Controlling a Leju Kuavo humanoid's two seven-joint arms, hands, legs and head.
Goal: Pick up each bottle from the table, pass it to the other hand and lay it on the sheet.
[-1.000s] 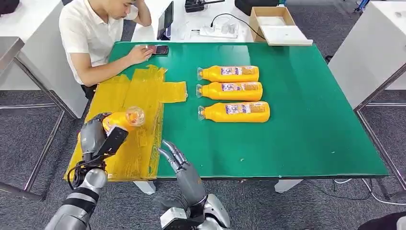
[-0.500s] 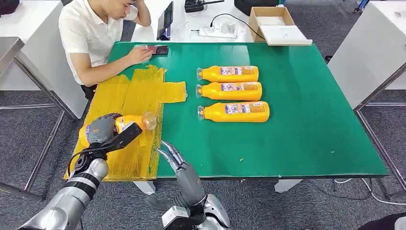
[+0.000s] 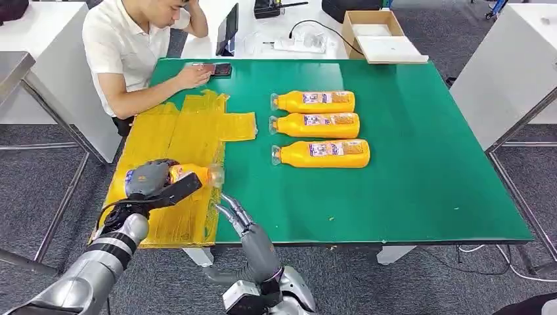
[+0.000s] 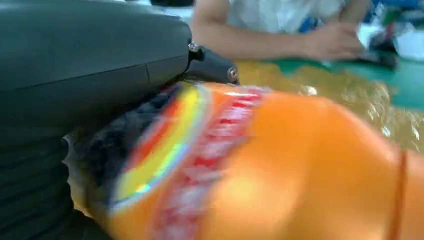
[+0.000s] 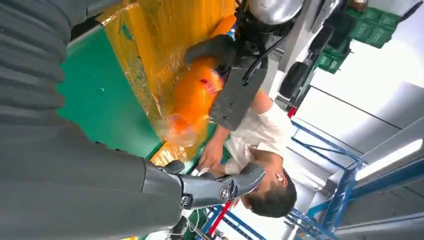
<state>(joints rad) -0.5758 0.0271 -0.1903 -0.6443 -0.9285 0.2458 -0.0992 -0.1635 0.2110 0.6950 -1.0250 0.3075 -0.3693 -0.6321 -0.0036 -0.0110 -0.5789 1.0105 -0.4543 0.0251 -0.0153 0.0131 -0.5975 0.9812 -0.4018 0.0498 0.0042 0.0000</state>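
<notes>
Over the last second the orange bottle (image 3: 190, 174) in the left hand (image 3: 150, 181) had tipped from cap-toward-the-camera to lying nearly level, its clear cap pointing toward the green table (image 3: 407, 184), and hand and bottle had come lower over the near part of the yellow sheet (image 3: 180, 131). The right hand (image 3: 236, 213) had barely shifted, staying at the table's near edge just beside the sheet.

The left arm reached up from below the sheet's near corner, its hand wrapped around the bottle's labelled body; the left wrist view showed the bottle (image 4: 280, 170) blurred against the palm. Whether the bottle touched the sheet could not be told. The right hand stood with fingers straight and apart, holding nothing.

Three more bottles (image 3: 314, 126) lay side by side on the table, just to the right of the sheet. A person (image 3: 125, 46) sat at the sheet's far end.
</notes>
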